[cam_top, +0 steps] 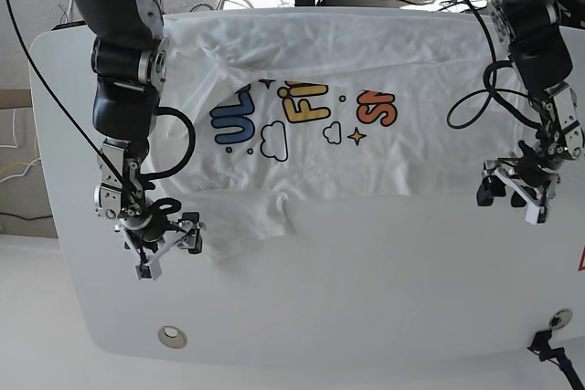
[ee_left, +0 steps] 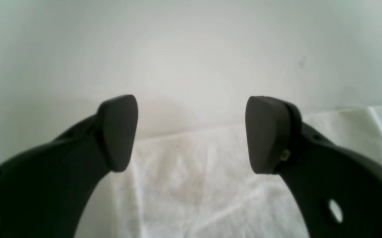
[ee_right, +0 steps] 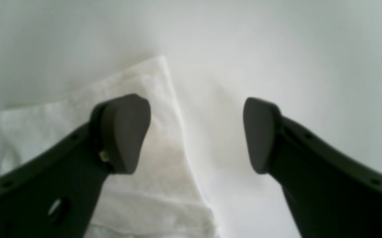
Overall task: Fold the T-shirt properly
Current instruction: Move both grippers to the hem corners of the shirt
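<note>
**Both claws spread at the shirt's near corners**

The T-shirt (cam_top: 338, 125) lies across the far half of the white table (cam_top: 366, 299), print side up, with blue, yellow and orange letters, clouds and stars showing. Its far edge runs along the table's far rim; its near edge crosses the table at about mid-depth, and a wrinkled flap of cloth sags nearer than the rest of that edge.

The right gripper (cam_top: 164, 248) sits just beside that sagging flap, at the shirt's near corner on the base view's left. Its fingers are spread wide and hold nothing. In the right wrist view one finger (ee_right: 125, 132) is over white cloth (ee_right: 151, 158), the other over bare table, with the shirt's edge running between them.

The left gripper (cam_top: 516, 191) is at the shirt's opposite near corner, also spread wide and empty. In the left wrist view the hem of the cloth (ee_left: 204, 178) lies between and below the two fingers (ee_left: 267, 135), with bare table beyond it.

A cable end (cam_top: 553, 349) lies near the table's near corner, well apart from the shirt.
</note>
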